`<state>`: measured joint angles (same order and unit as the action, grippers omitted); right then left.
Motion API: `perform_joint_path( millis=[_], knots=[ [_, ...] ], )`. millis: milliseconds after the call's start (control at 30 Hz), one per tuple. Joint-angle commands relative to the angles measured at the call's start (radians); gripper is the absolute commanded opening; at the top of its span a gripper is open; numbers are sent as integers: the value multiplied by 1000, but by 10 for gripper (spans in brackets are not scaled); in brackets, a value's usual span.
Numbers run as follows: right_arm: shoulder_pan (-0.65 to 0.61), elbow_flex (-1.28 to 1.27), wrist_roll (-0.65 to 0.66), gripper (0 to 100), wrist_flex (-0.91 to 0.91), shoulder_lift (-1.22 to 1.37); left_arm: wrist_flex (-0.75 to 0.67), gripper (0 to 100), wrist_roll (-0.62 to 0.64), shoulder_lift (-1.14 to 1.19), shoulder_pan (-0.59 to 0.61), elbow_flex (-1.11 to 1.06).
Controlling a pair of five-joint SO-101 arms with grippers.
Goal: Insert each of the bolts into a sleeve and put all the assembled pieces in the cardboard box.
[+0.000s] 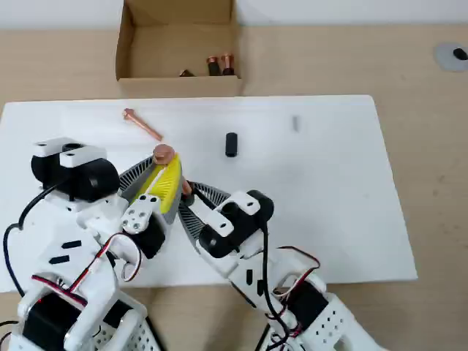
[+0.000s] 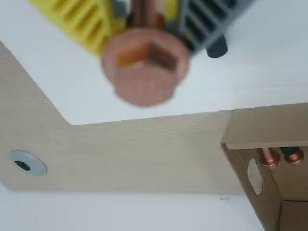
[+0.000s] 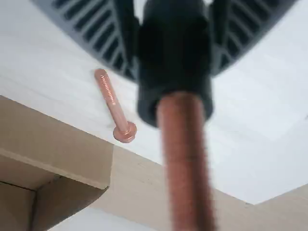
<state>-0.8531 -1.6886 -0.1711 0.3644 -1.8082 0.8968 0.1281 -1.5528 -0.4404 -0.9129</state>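
Note:
My left gripper point(image 1: 167, 162), with one yellow finger point(image 2: 77, 19), is shut on a copper bolt point(image 2: 144, 65) whose flanged head point(image 1: 162, 154) sticks out past the fingertips. Close beside it, my right gripper point(image 1: 189, 194) is shut on a black sleeve point(image 3: 174, 57); a copper threaded shaft point(image 3: 185, 163) sticks out of the sleeve's end. A loose bolt point(image 1: 142, 124) point(image 3: 115, 108) lies on the white mat near the box. A loose black sleeve point(image 1: 231, 144) point(image 2: 216, 48) lies mid-mat. The cardboard box point(image 1: 131, 51) point(image 2: 260, 130) holds assembled pieces point(image 1: 219, 66) point(image 2: 281, 156).
The white mat point(image 1: 329, 205) covers most of the wooden table. A round metal grommet point(image 1: 453, 55) point(image 2: 21, 163) sits in the tabletop at the far right. Both arm bases crowd the near edge. One box corner point(image 3: 57, 163) is near the loose bolt.

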Motion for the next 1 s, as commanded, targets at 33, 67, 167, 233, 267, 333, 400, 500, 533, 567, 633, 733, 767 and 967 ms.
perform_joint_path(
  millis=[33, 67, 167, 233, 267, 333, 400, 500, 533, 567, 633, 733, 767, 967],
  knots=[
    [-19, 2, -6, 10, 0, -153, -8, 7, -29, -2, -11, 35],
    [-19, 2, -6, 10, 0, -153, -11, 7, -35, -4, -11, 28],
    [-19, 2, -8, 10, 0, -153, -14, 7, -37, -4, 2, 9],
    [-19, 2, -8, 10, 0, -153, -14, 7, -37, -4, 20, 9],
    [-19, 2, -8, 10, 0, -153, -14, 8, -37, -4, 29, 9],
    [-19, 2, -8, 10, 0, -153, -14, 8, -37, -4, 37, 9],
    [-19, 2, -8, 10, 0, -153, -14, 8, -43, -4, 37, 5],
    [-19, 2, -8, 10, 0, -153, -14, 8, -64, -4, 37, -2],
    [-19, 2, -8, 10, 0, -153, -14, 8, -64, -4, 37, -2],
    [-19, 2, -8, 10, 0, -153, -14, 8, -64, -4, 37, -2],
    [-19, 2, -8, 10, 0, -153, -14, 8, -63, -4, 37, -5],
    [-19, 2, -8, 10, 0, -153, -14, 8, -61, -4, 29, -6],
    [-19, 2, -8, 10, 0, -153, -14, 8, -61, -4, 29, -6],
    [-18, 2, -8, 10, 0, -153, -11, 8, -64, -4, 0, -49]
  ],
)
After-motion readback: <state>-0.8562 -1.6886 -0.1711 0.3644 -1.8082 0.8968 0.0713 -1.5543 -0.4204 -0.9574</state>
